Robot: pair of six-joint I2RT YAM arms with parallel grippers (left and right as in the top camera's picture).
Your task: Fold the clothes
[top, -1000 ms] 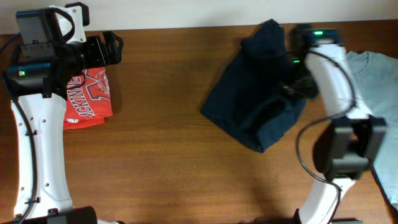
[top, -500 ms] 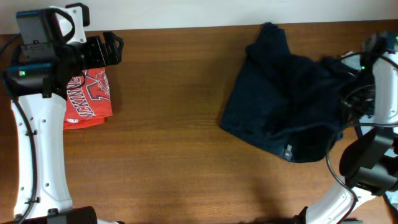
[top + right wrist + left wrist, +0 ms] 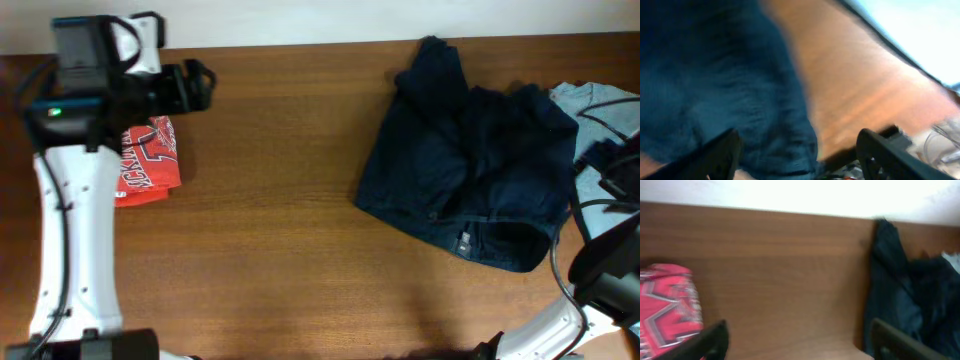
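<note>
The clothes [image 3: 465, 165], a large dark navy garment, lie spread and rumpled on the right half of the table, a small label near their front hem. In the blurred right wrist view the clothes [image 3: 730, 85] fill the left side. My right gripper [image 3: 805, 155] hangs open above their edge, its fingers wide apart and holding nothing. My left gripper [image 3: 203, 86] is open at the far left back of the table. In its own view the left gripper [image 3: 800, 342] frames bare wood, with the clothes [image 3: 905, 300] off to the right.
A folded red shirt with white lettering [image 3: 145, 162] lies under the left arm at the far left. A pale grey-blue T-shirt [image 3: 600, 100] sits at the right edge, to the right of the navy garment. The right arm [image 3: 605, 270] stands at the right edge. The wooden table [image 3: 270, 230] stretches between the two garments.
My right gripper dragged the navy garment to the right, then opened and let it go; the garment now lies spread wider. The left arm shifted slightly right.
</note>
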